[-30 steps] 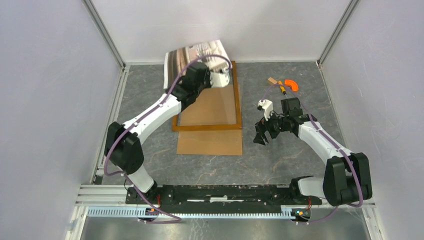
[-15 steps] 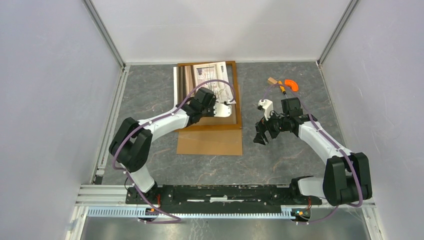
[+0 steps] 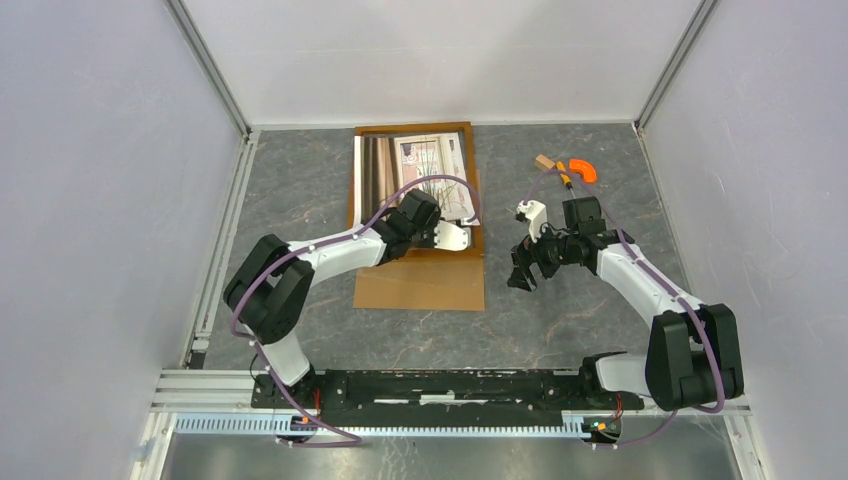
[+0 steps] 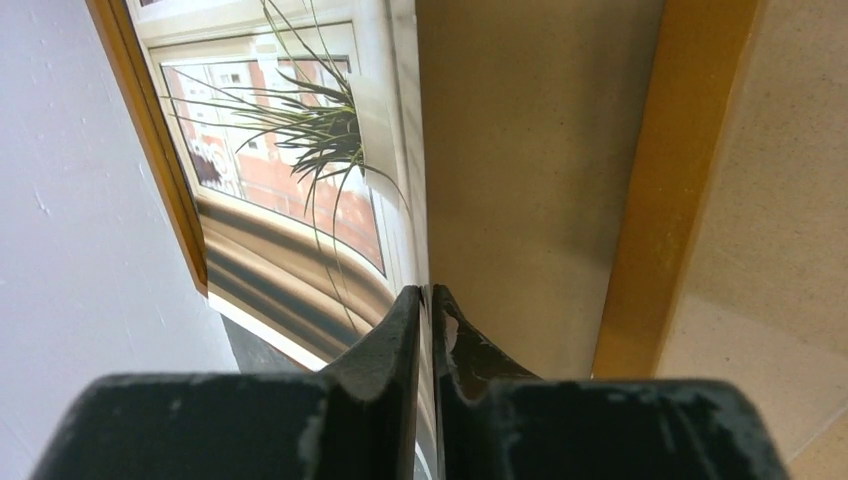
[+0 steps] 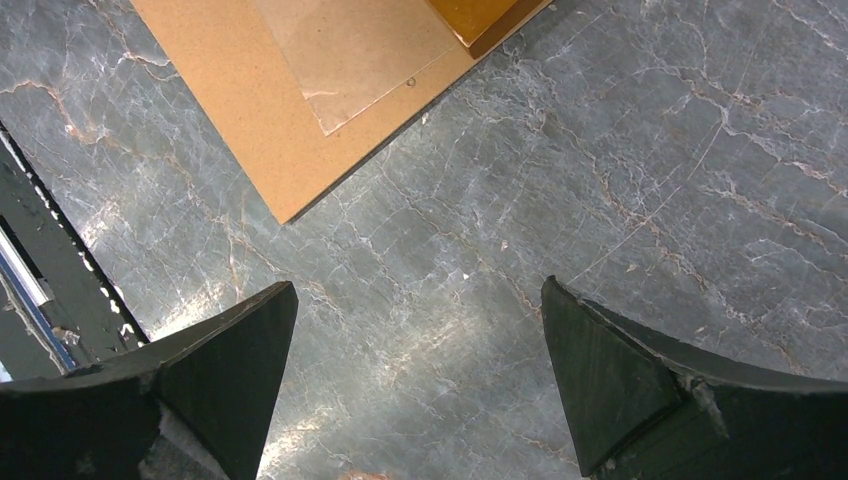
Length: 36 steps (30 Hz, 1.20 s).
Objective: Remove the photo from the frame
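The photo (image 3: pixel 410 165), a window with brown curtains and a spiky plant, lies over the frame (image 3: pixel 476 190), whose orange-brown border shows around it. My left gripper (image 3: pixel 460 239) sits at the photo's near edge, around the middle. In the left wrist view its jaws (image 4: pixel 430 292) pinch the thin edge of the photo (image 4: pixel 290 150), which curves up from the frame (image 4: pixel 660 180). My right gripper (image 3: pixel 520 274) hangs open to the right of the frame. In the right wrist view the right gripper (image 5: pixel 420 290) has only bare table between its fingertips.
A plain brown backing board (image 3: pixel 420 285) lies just in front of the frame, with a clear sheet (image 5: pixel 350 60) on it in the right wrist view. An orange curved piece (image 3: pixel 582 170) and a small wooden block (image 3: pixel 544 161) rest at the back right. Walls enclose three sides.
My left arm has drawn back from the rear wall toward me, bringing the raised photo down flat over the frame. The right arm has not moved.
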Motion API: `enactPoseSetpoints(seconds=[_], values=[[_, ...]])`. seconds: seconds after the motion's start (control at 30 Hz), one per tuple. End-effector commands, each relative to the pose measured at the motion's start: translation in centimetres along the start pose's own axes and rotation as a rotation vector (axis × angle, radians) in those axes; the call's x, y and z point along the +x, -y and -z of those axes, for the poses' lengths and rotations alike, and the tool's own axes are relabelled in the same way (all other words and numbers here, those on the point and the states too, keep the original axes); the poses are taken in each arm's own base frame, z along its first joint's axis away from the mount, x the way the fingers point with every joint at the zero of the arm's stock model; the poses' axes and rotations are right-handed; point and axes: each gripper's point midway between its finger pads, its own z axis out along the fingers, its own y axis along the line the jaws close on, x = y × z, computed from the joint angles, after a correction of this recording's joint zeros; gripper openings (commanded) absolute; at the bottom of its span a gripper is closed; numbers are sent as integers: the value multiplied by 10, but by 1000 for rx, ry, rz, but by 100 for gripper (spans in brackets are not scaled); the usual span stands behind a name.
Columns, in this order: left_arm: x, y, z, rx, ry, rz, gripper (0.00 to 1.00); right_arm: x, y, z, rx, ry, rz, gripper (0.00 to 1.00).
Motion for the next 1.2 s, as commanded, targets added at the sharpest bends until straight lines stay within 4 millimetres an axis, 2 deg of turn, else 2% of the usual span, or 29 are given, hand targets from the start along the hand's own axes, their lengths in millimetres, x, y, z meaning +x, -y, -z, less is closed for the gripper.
enactPoseSetpoints(seconds=[0.0,0.27,0.4,0.5,0.63,0.73,0.87,1.0,1.03,1.1,1.17], values=[[-5,-8,11,-27,17,-1,22,-3,-1,0,-13,23,12,98],[-4,18,49,130,43,-23,71,-4,-1,1,-9,25,14,98],[-7,23,81,200,55,27,99,-6,-1,3,0,30,21,98],[-15,21,108,225,84,97,100,-9,0,6,8,34,28,98],[-21,10,144,234,110,236,100,-23,3,14,23,44,57,98],[-24,-10,172,198,149,379,100,-42,9,24,59,59,92,98],[-14,-49,202,98,184,611,100,-84,20,48,134,112,158,98],[23,-85,228,28,243,935,100,-121,34,74,226,166,209,98],[38,-92,233,-3,246,1011,100,-126,39,80,251,178,213,98],[73,-99,236,-58,228,1143,100,-135,53,93,303,196,217,98],[106,-96,234,-100,177,1237,100,-137,68,102,344,207,203,98]])
